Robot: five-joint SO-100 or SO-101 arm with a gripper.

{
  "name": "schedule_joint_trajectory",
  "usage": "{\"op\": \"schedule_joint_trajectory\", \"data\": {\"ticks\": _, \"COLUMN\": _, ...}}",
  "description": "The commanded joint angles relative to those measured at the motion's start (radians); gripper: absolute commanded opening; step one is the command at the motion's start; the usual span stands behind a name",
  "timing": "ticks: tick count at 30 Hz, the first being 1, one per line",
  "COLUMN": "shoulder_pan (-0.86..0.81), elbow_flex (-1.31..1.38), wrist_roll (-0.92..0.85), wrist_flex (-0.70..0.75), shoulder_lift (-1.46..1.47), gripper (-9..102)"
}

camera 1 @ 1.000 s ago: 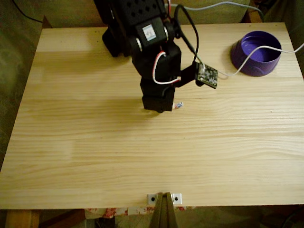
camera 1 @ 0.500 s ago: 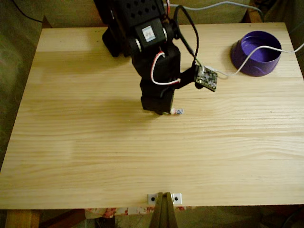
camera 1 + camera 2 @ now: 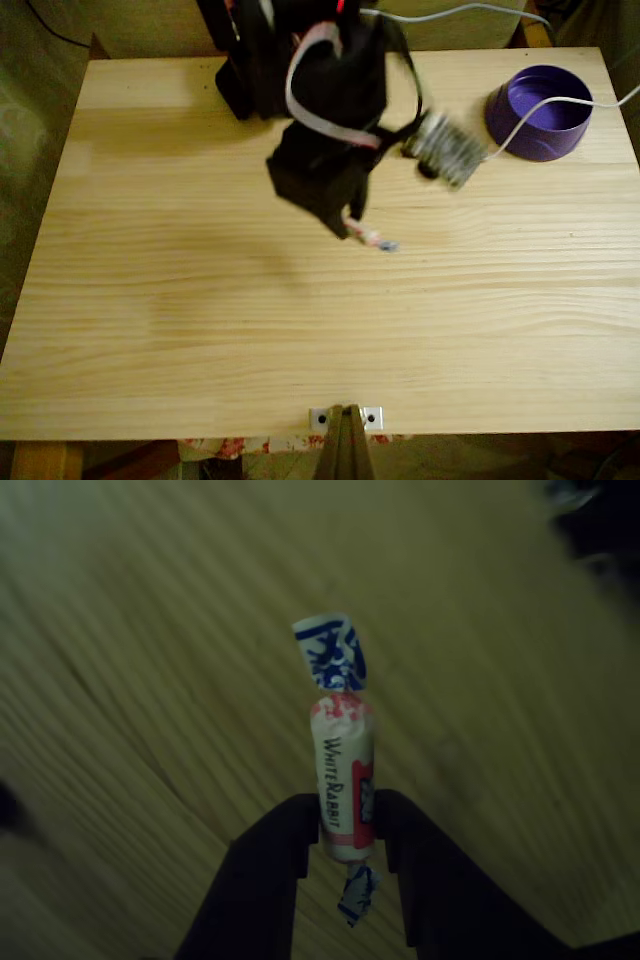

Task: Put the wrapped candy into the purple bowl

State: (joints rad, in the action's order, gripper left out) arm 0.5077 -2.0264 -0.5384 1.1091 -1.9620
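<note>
Wrapped candy [image 3: 343, 780] pinched low between narrowly parted black tool [image 3: 345, 832] fingers, above wooden table [image 3: 150, 630]

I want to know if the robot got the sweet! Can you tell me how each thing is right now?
wrapped candy: pinched between the two fingers, its lower end clamped and most of it sticking out past them.
gripper: shut on the candy, blurred in the fixed view.
purple bowl: upright near the table's far right corner, nothing seen in it, a white cable across its rim.
</note>
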Motion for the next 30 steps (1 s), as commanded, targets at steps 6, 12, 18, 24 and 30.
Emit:
{"op": "schedule_joint_trajectory", "data": {"ticks": 6, "shoulder_pan": 0.319, "elbow_flex": 0.517, "wrist_roll": 0.250, "wrist_flex": 0.189, "shoulder_lift": -0.043, "gripper": -1}}
{"op": "schedule_joint_trajectory", "data": {"ticks": 12, "shoulder_pan": 0.526, "elbow_flex": 0.686, "wrist_roll": 0.327, "wrist_flex": 0.218, "shoulder_lift": 0.067, "gripper": -1}}
{"op": "schedule_joint_trajectory", "data": {"ticks": 18, "shoulder_pan": 0.736, "elbow_flex": 0.690, "wrist_roll": 0.388, "wrist_flex": 0.198, "shoulder_lift": 0.195, "gripper": 0}}
{"op": "schedule_joint_trajectory", "data": {"ticks": 24, "shoulder_pan": 0.847, "elbow_flex": 0.680, "wrist_roll": 0.396, "wrist_flex": 0.135, "shoulder_lift": 0.360, "gripper": -1}}
{"op": "schedule_joint_trajectory", "data": {"ticks": 30, "shoulder_pan": 0.900, "elbow_flex": 0.707, "wrist_roll": 0.402, "wrist_flex": 0.092, "shoulder_lift": 0.518, "gripper": -1}}
